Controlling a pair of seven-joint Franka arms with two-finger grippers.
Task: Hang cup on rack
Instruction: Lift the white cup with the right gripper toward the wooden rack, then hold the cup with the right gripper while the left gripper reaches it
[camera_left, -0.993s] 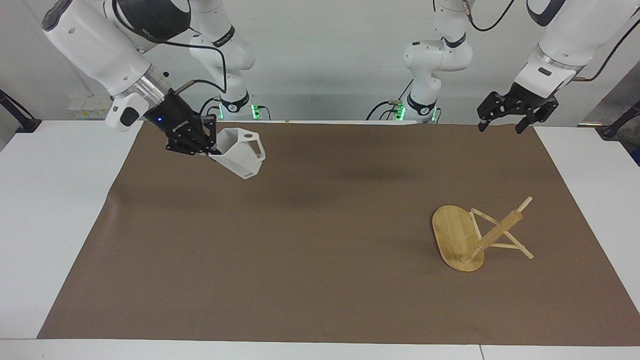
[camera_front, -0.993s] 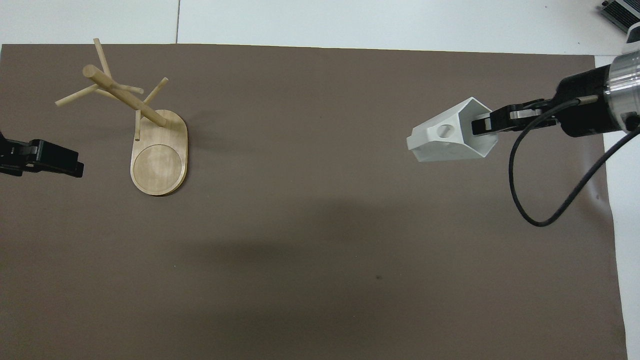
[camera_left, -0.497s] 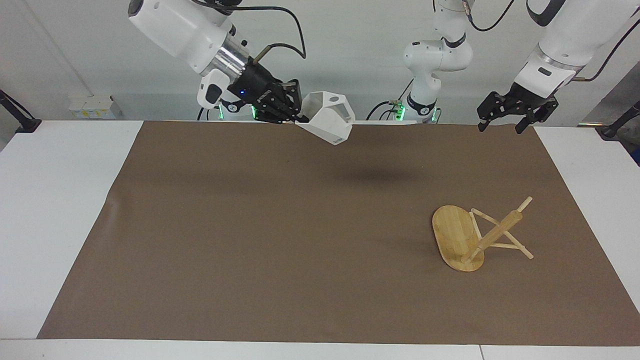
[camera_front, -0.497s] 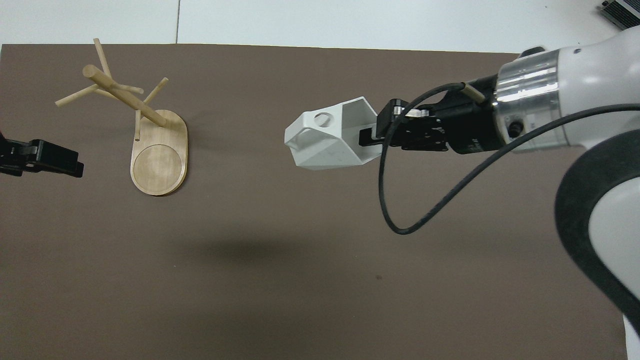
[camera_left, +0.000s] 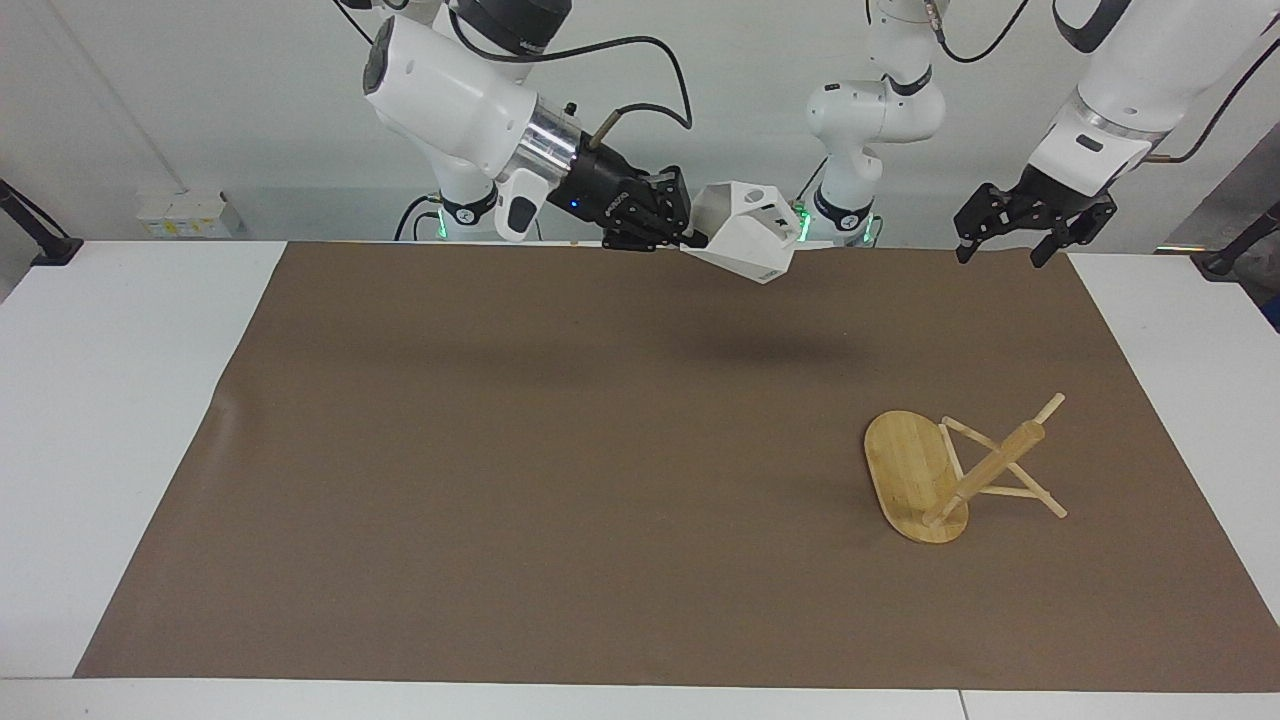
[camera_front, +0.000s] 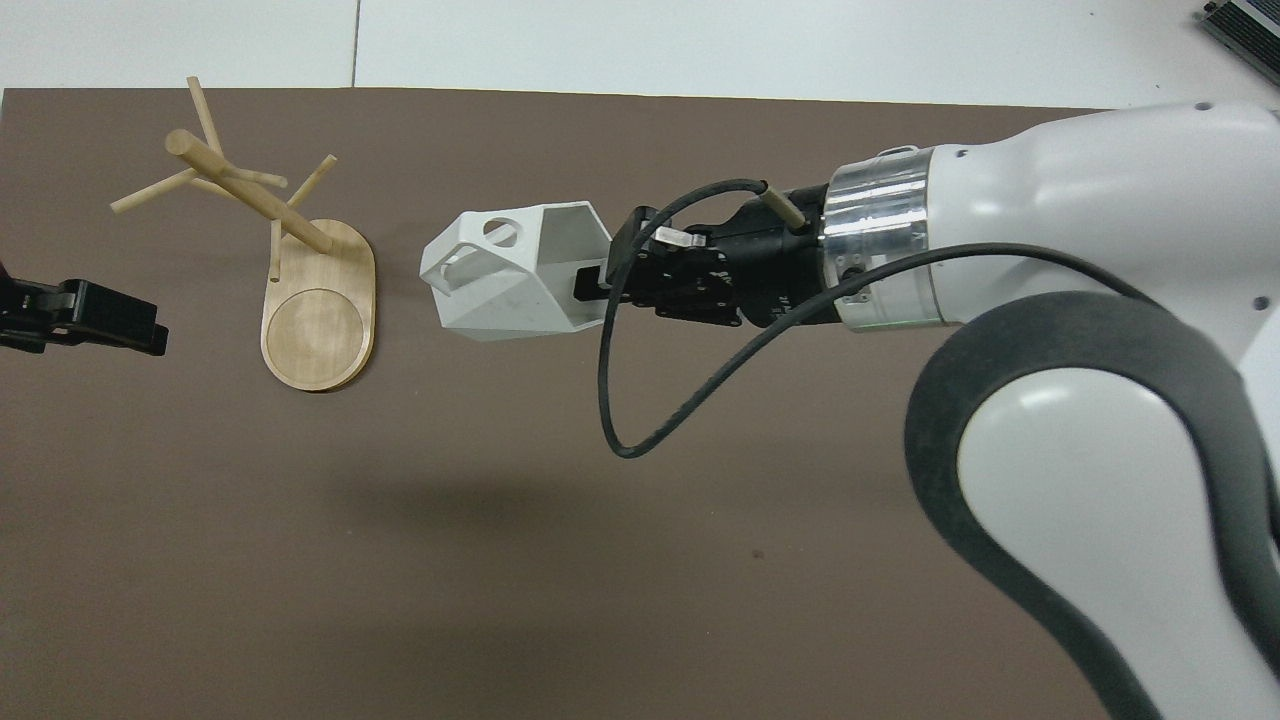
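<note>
The white faceted cup (camera_left: 748, 240) (camera_front: 505, 280) hangs in the air over the middle of the brown mat, tipped on its side with its handle up. My right gripper (camera_left: 688, 236) (camera_front: 592, 285) is shut on its rim, one finger inside the mouth. The bamboo rack (camera_left: 935, 470) (camera_front: 318, 310) stands on its oval base at the left arm's end of the mat, its post and thin pegs bare. My left gripper (camera_left: 1003, 243) (camera_front: 148, 338) waits open and holds nothing, over the mat beside the rack.
The brown mat (camera_left: 560, 470) covers most of the white table (camera_left: 120, 420). The right arm's black cable (camera_front: 640, 420) loops above its wrist. The cup's shadow (camera_left: 770, 350) falls on the mat well short of the rack.
The right arm has swung the cup from its own end of the mat up and across toward the rack. The left arm and the rack have not moved.
</note>
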